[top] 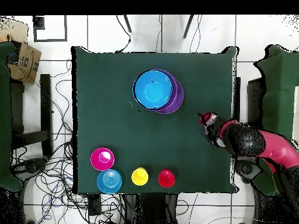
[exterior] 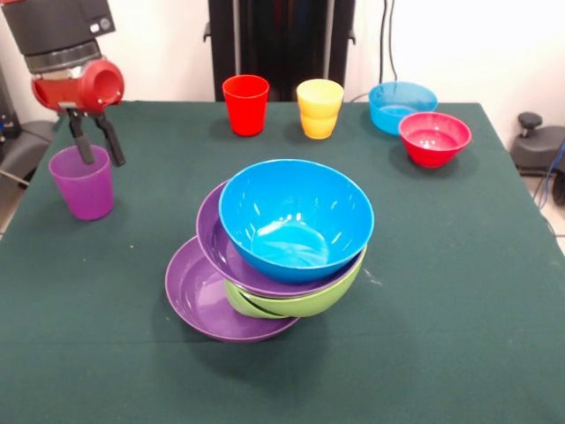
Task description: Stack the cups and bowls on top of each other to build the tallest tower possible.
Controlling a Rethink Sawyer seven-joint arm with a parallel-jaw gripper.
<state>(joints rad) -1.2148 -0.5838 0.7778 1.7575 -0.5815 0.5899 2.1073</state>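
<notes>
Standing on the table: everything listed below, on a dark green cloth (exterior: 459,291).
Gripper: the gripper (exterior: 97,141) hangs over the purple cup (exterior: 82,183) near one table edge; its two dark fingers (exterior: 113,141) are spread. The jaws look parted, not pressed onto the wall, though the front view leaves contact with the rim, and the fingers' height against it, hard to judge.
Purple cup: upright, mouth up, well apart from the other cups. In the overhead view the arm hides it.
Tower: the tower (exterior: 274,256) sits near the middle of the cloth, a lopsided heap of five large bowls.
Bottom bowl: a purple bowl (exterior: 199,296) resting on the cloth, offset to one side of the heap.
Second and third bowls: two lime green bowls (exterior: 300,303), tilted, only their outer walls showing.
Fourth bowl: another purple bowl (exterior: 221,247), leaning, its rim showing around the top one.
Top bowl: a blue bowl (exterior: 296,221), mouth up, nested in the purple one beneath.
Red cup: the red cup (exterior: 245,104) stands upright at the far edge, just beside the yellow-orange cup (exterior: 320,108).
Small bowls: a light blue bowl (exterior: 402,106) and a red bowl (exterior: 434,138) stand mouth up, close together, near the far corner.
</notes>
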